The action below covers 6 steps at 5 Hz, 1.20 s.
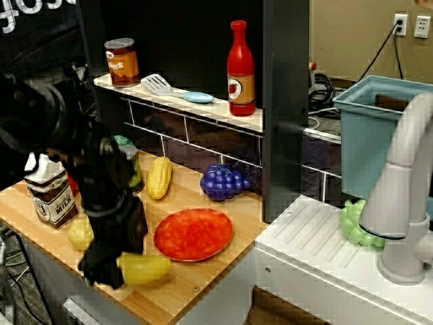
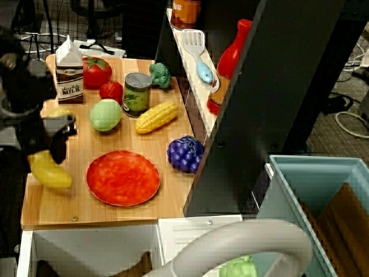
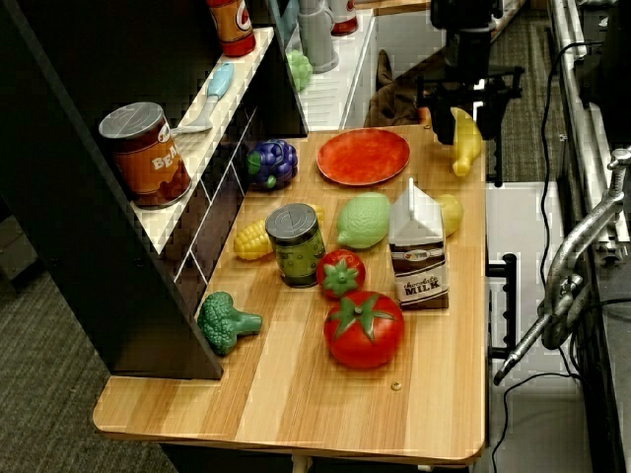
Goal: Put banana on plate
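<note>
The yellow banana point(image 1: 147, 269) lies near the front edge of the wooden counter, just left of the red-orange plate point(image 1: 193, 234). My black gripper point(image 1: 108, 271) is down over the banana's left end and hides it. In the view from the far end, the fingers point(image 3: 433, 104) stand on either side of the banana point(image 3: 466, 143) with a gap showing, so the gripper point(image 3: 463, 116) looks open. From above, the banana point(image 2: 52, 171) sits beside the plate point(image 2: 123, 178), under the gripper point(image 2: 49, 151). Nothing lies on the plate point(image 3: 363, 156).
A lemon point(image 1: 80, 233) and milk carton point(image 1: 51, 198) stand close behind the gripper. Corn point(image 1: 159, 177), grapes point(image 1: 223, 183), a green can point(image 2: 137, 92), lime-green fruit point(image 2: 105, 115), tomato point(image 2: 96, 71) and broccoli point(image 2: 161, 74) fill the counter's back. A dark shelf post point(image 1: 285, 108) borders the right.
</note>
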### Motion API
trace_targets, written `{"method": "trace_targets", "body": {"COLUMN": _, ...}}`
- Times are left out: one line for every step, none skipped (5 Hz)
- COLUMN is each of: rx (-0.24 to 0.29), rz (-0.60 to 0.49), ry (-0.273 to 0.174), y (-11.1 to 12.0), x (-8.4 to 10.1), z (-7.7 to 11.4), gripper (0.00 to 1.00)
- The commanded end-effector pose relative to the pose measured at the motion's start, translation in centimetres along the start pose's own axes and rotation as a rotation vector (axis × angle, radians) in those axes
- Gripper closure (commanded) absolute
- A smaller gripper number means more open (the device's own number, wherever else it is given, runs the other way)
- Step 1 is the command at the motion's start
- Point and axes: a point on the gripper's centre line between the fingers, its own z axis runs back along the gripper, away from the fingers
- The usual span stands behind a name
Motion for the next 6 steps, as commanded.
{"method": "trace_targets", "body": {"rx": 0.016, "rz": 0.031, "ry": -0.016, "y": 2.2, "x": -0.1, "z": 3.2, "gripper": 1.00}}
{"method": "trace_targets", "body": {"rx": 0.003, "rz": 0.045, "ry": -0.025, "y": 3.1, "x": 0.6, "z": 3.3, "gripper": 1.00}}
{"method": "trace_targets", "body": {"rx": -0.015, "rz": 0.049, "ry": -0.050, "y": 4.4, "x": 1.8, "z": 2.8, "gripper": 1.00}}
{"method": "trace_targets", "body": {"rx": -0.023, "rz": 0.070, "ry": -0.038, "y": 5.8, "x": 2.6, "z": 2.2, "gripper": 1.00}}
{"method": "trace_targets", "body": {"rx": -0.034, "rz": 0.087, "ry": -0.028, "y": 7.3, "x": 3.0, "z": 2.0, "gripper": 1.00}}
{"method": "trace_targets", "body": {"rx": -0.048, "rz": 0.104, "ry": -0.031, "y": 8.5, "x": 3.0, "z": 2.2, "gripper": 1.00}}
